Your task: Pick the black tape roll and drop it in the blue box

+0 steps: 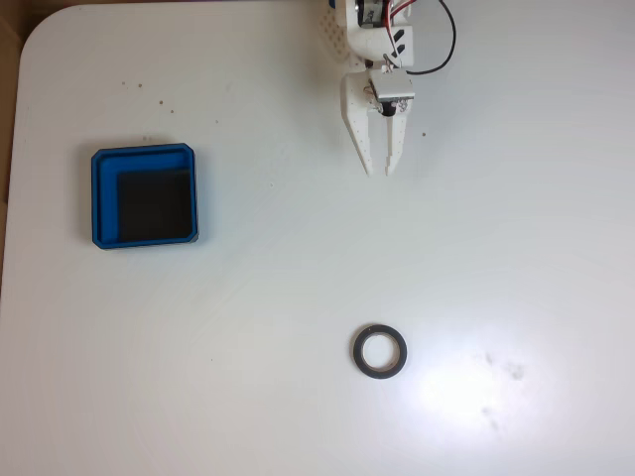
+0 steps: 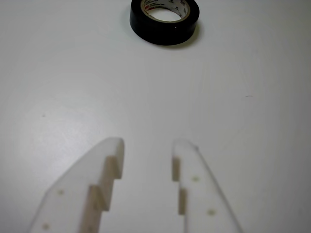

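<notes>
Pointing down at the white table (image 1: pixel 248 327), the gripper (image 1: pixel 377 169) has its fingers a little apart and holds nothing. Straight ahead of it, well apart, lies the black tape roll (image 1: pixel 379 352), flat and easy to reach. Off to its side sits the blue box (image 1: pixel 144 196), waiting with nothing inside.

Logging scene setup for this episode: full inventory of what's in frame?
tape roll: 1, black with a pale inner rim, lying flat on the table, lower centre of the fixed view; top centre of the wrist view, ahead of the fingers
box: 1, blue with a black floor, left side of the fixed view, nothing in it, well apart from the roll
table: 1, white, a few small dark specks and smudges
wires: red and black, on the arm at the top of the fixed view
gripper: 1, white, top centre of the fixed view, fingertips pointing toward the roll, open with a gap between the fingers, holding nothing
</notes>
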